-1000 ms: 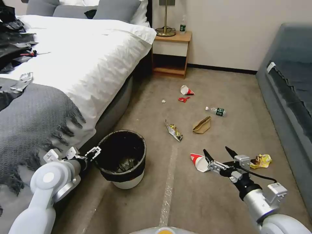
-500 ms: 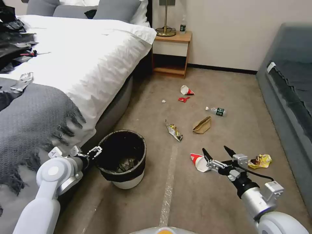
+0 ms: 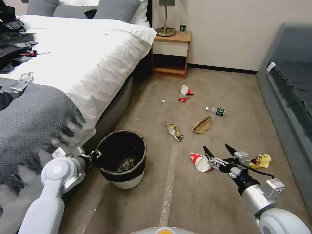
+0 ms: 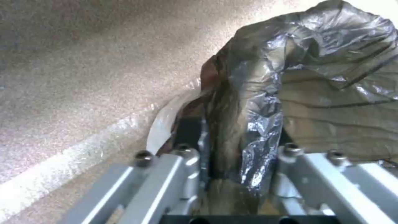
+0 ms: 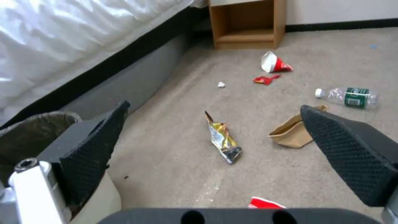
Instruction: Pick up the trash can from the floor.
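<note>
The trash can (image 3: 125, 162), a small white bin with a black bag liner, stands upright on the floor (image 3: 208, 201) beside the bed. My left gripper (image 3: 96, 154) is at its near-left rim. In the left wrist view the liner-covered rim (image 4: 257, 109) sits between the two fingers (image 4: 186, 158), which press against it. My right gripper (image 3: 218, 149) hovers open above the carpet to the can's right, nothing between its black pads (image 5: 340, 143). The can's edge (image 5: 29, 130) shows beside the right gripper's finger.
The bed (image 3: 81, 65) with a grey throw lies on the left, and a grey sofa (image 3: 289, 97) on the right. Litter is strewn ahead: a red-and-white cup (image 3: 199, 162), snack wrapper (image 3: 174, 131), paper bag (image 3: 202, 125), bottle (image 3: 217, 111), yellow wrapper (image 3: 261, 160). A pale tape strip (image 3: 167, 191) runs along the carpet.
My left gripper has slid forward onto the trash can's rim and its fingers have drawn together on it. The right gripper has shifted slightly. The can has not moved.
</note>
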Available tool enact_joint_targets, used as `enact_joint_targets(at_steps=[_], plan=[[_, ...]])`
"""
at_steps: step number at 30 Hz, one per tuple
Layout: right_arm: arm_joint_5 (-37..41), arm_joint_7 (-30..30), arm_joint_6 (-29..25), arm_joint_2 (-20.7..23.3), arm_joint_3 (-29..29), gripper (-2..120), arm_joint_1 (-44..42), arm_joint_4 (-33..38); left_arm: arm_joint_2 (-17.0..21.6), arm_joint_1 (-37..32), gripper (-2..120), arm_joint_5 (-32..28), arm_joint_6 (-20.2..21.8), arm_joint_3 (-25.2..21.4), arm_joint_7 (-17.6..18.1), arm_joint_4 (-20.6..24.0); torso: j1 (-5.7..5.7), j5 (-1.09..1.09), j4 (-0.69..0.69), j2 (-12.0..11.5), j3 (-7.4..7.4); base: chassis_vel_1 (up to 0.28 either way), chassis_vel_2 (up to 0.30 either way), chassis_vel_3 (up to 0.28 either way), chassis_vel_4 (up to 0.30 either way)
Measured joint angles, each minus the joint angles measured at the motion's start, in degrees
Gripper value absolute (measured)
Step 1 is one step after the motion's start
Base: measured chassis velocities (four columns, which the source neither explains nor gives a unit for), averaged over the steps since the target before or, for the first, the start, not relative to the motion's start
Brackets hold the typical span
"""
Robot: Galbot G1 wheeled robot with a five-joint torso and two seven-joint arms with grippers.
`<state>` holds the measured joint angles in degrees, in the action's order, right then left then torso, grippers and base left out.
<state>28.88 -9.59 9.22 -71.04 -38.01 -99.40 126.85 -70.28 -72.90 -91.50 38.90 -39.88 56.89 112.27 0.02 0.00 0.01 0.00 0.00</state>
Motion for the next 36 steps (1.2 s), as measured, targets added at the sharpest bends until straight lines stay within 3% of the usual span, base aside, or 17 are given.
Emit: enact_joint_targets(at_steps=[4, 24, 29, 36], plan=[[0.29, 0.09, 0.00, 0.04, -0.02, 100, 0.09, -0.05, -0.15, 0.01, 6, 0.04, 0.01, -0.03, -0.08, 0.00, 0.00, 0.00, 0.00, 0.00, 0.00, 0.000, 0.000, 0.000, 0.000], [0.30, 0.03, -0.18, -0.21, 0.11, 100, -0.92, 0.94, 0.22, -2.05, 6, 1.47, 0.28, -0.50, -2.18, 2.90, 0.00, -0.01, 0.00, 0.00, 0.00, 0.000, 0.000, 0.000, 0.000], [0.30, 0.01, -0.29, -0.17, 0.06, 100, -1.18, 1.22, 1.68, -3.88, 6, 1.03, 1.13, -1.06, -3.06, 7.15, 0.00, 0.00, 0.00, 0.00, 0.00, 0.000, 0.000, 0.000, 0.000], [0.34, -0.08, -0.44, -0.20, 0.02, 100, -1.37, 1.87, 6.17, -6.16, 6, -3.89, 2.55, -3.44, -3.81, 17.40, 0.00, -0.01, 0.00, 0.00, 0.00, 0.000, 0.000, 0.000, 0.000]])
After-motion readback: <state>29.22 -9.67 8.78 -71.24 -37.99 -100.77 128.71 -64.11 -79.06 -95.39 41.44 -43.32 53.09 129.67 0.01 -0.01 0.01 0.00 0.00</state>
